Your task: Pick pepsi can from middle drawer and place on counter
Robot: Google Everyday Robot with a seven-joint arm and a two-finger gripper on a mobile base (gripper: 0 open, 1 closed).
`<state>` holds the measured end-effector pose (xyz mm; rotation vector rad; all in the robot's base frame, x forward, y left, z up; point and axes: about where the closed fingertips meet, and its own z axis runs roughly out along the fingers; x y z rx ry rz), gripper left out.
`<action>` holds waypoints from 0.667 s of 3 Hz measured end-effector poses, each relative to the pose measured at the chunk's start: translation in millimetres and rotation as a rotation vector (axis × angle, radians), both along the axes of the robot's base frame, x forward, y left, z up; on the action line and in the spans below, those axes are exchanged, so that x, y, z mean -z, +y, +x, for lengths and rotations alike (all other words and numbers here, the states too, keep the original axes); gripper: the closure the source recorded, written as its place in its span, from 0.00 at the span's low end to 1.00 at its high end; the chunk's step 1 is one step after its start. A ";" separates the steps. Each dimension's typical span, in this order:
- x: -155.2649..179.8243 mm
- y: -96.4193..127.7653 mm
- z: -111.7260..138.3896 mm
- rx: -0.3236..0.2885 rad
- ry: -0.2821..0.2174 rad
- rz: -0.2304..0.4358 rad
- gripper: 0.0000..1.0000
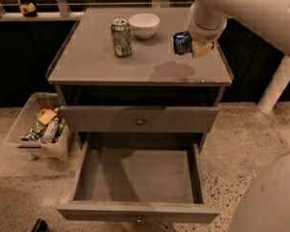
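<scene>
Arm (241,8) downturned, tool (192,45) above counter (87,62), gripping pepsi can (181,42)

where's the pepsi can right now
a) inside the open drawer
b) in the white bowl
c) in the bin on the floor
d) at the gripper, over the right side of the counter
d: the pepsi can is held in the gripper over the right side of the counter, while the middle drawer is open with nothing in it.

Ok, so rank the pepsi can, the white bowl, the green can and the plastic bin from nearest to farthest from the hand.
1. pepsi can, right against the hand, at the right
2. bowl, back middle
3. green can, just left of the bowl
4. bin, down on the floor, far left
</scene>
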<state>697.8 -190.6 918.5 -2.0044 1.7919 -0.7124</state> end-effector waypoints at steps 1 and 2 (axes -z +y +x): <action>3.4 -19.7 2.7 0.024 0.028 0.002 1.00; 14.8 -64.3 15.9 0.067 0.069 0.027 1.00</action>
